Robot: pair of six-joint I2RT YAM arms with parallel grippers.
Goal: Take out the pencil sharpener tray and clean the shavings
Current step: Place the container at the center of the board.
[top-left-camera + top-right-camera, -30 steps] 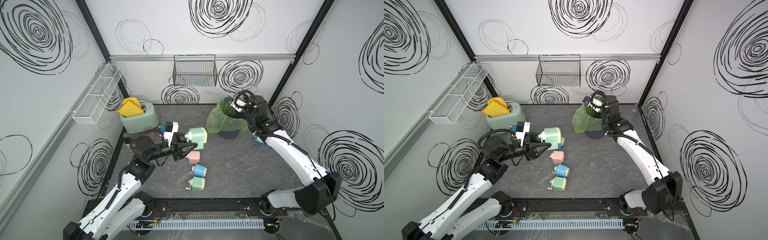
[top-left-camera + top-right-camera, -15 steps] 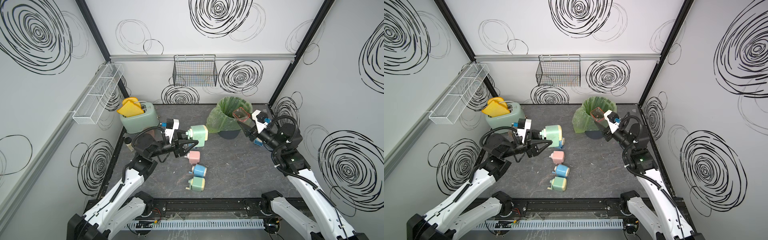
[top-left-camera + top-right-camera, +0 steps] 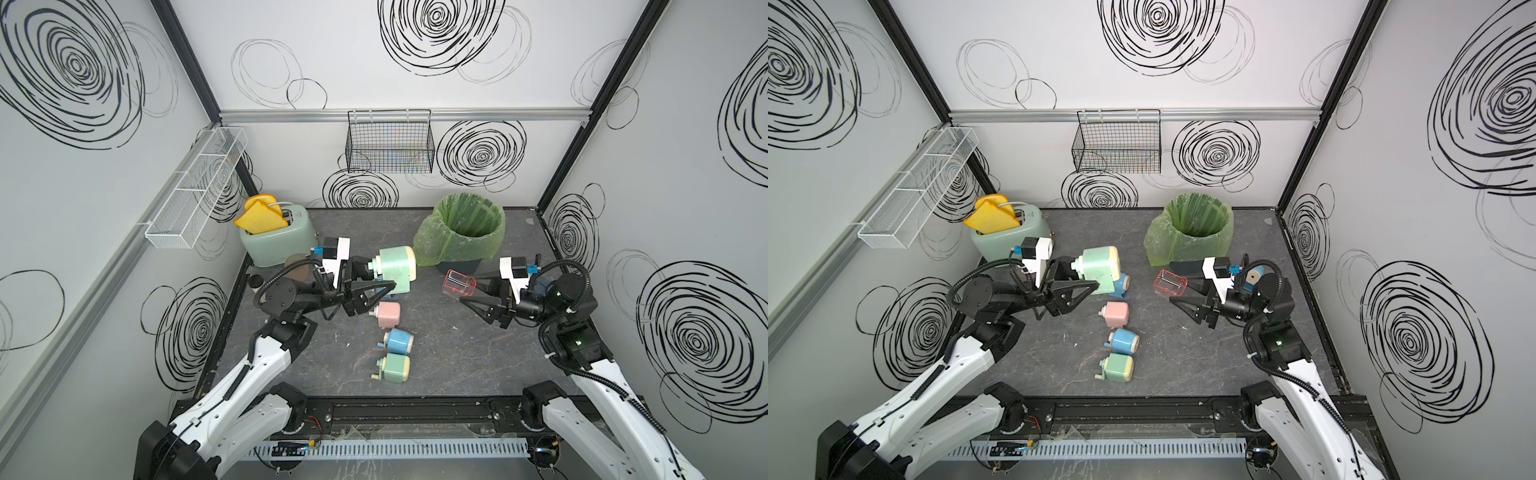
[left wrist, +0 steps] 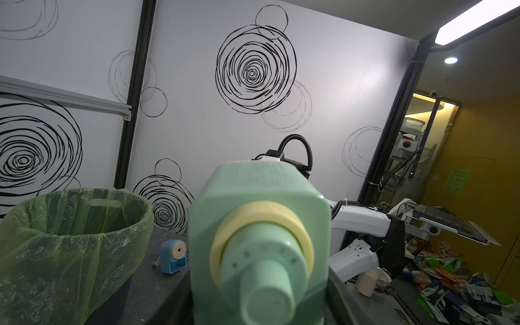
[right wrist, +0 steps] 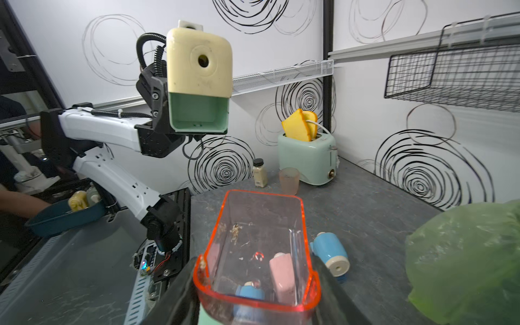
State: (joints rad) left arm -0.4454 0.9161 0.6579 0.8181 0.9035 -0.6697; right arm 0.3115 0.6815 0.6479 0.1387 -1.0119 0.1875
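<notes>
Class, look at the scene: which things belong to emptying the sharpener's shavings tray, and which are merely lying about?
Belong to the job:
large mint-green pencil sharpener with cream face
clear red-rimmed plastic tray
few pale wood shavings in it
green-bagged waste bin

Lying about:
small pink sharpener
small blue sharpener
small green sharpener
mint toaster with yellow toast
black wire basket

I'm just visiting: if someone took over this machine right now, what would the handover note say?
Left gripper: shut on the green sharpener, held aloft, its slot empty.
Right gripper: shut on the orange tray, near the bin.
Done: tray out, almost empty; a few shavings cling inside.
Left: probably shake those out, then refit the tray.
</notes>
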